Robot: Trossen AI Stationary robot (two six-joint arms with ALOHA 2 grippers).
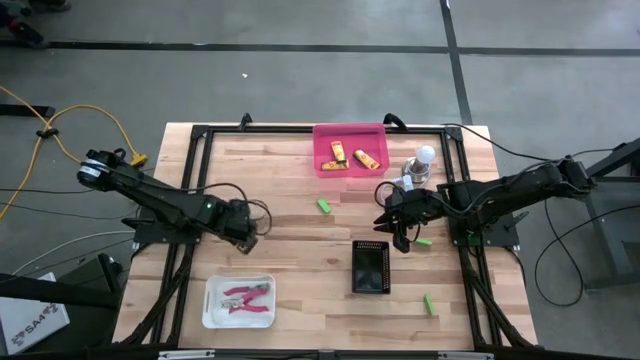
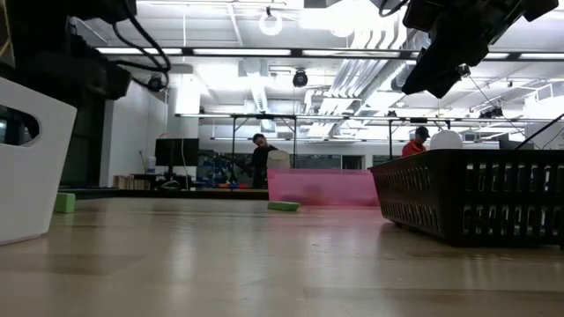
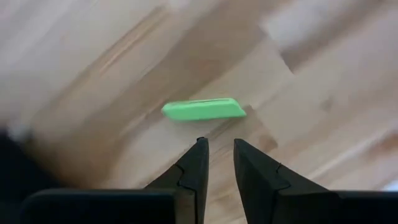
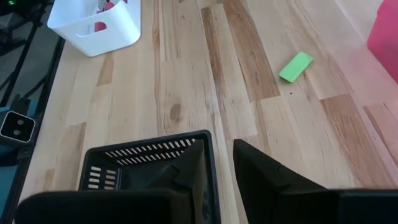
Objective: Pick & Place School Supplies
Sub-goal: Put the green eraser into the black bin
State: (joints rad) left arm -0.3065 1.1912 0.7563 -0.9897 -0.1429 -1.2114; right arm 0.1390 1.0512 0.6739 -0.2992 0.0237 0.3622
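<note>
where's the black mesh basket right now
In the high view the black mesh basket sits right of centre on the table, just below the right gripper, with a white bin to its left.

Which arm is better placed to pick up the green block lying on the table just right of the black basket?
The right arm. The right gripper hovers beside that green block, near the black basket. The left gripper is far on the table's other side, past the basket.
</note>
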